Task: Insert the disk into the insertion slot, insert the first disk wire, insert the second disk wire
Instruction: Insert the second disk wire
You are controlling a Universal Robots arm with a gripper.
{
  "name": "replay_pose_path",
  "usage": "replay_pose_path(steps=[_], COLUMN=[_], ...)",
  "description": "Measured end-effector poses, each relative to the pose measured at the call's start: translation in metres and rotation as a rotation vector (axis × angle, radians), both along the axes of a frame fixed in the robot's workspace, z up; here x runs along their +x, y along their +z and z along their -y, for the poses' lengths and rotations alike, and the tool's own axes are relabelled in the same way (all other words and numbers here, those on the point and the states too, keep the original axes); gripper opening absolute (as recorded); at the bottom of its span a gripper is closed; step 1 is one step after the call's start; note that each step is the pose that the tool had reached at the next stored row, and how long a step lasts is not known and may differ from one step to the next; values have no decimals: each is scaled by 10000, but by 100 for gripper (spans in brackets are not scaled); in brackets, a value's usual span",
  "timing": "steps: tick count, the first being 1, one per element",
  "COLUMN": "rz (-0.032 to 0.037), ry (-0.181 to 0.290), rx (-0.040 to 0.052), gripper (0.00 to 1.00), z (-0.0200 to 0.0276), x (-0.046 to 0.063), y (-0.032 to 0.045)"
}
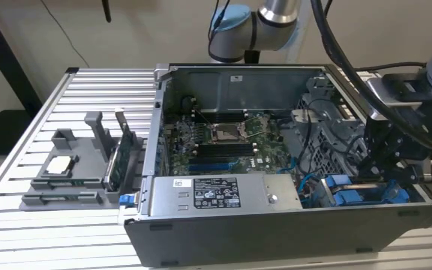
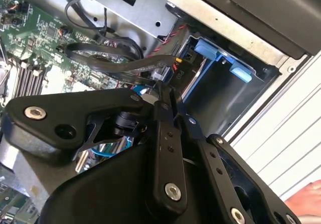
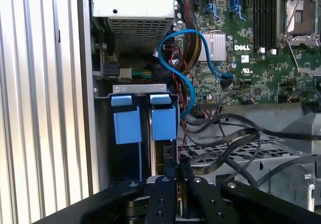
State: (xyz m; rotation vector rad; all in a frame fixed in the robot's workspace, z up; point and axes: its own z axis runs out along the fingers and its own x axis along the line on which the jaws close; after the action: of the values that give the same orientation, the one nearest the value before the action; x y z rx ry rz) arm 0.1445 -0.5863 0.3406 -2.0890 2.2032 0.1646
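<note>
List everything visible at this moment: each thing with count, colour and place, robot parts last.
Open grey metal computer case: one, on the slatted table.
Slatted silver metal table: one, under everything.
Green motherboard: one, on the case floor.
Large silver box with black-and-white sticker: one, at the case's front edge.
Blue plastic carrier tabs: four, two at each end of the grey insertion slot at the case corner.
Curved blue cable: one, from motherboard towards the bays.
Black flat wires: several, over the perforated bay wall.
Grey parts fixture: one, at the exterior view's left on the table.
Robot arm: one, silver and blue, behind the case.
Black gripper: one, fingers shut, above the bay.
</note>
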Motion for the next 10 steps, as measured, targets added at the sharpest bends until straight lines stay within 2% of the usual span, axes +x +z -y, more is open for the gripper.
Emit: replay_pose_path(steps=[4, 6, 7, 8, 9, 10], rz=[0, 0, 0, -2, -4, -5], ry=[-62, -64, -65, -65, -65, -65], rx=[-13, 0, 30, 32, 20, 16], gripper=[16, 16, 16, 17, 24, 24], z=[1, 1, 0, 1, 1, 1], x=[-1, -1, -1, -1, -1, -1], y=[-48, -49, -34, -2, 42, 84])
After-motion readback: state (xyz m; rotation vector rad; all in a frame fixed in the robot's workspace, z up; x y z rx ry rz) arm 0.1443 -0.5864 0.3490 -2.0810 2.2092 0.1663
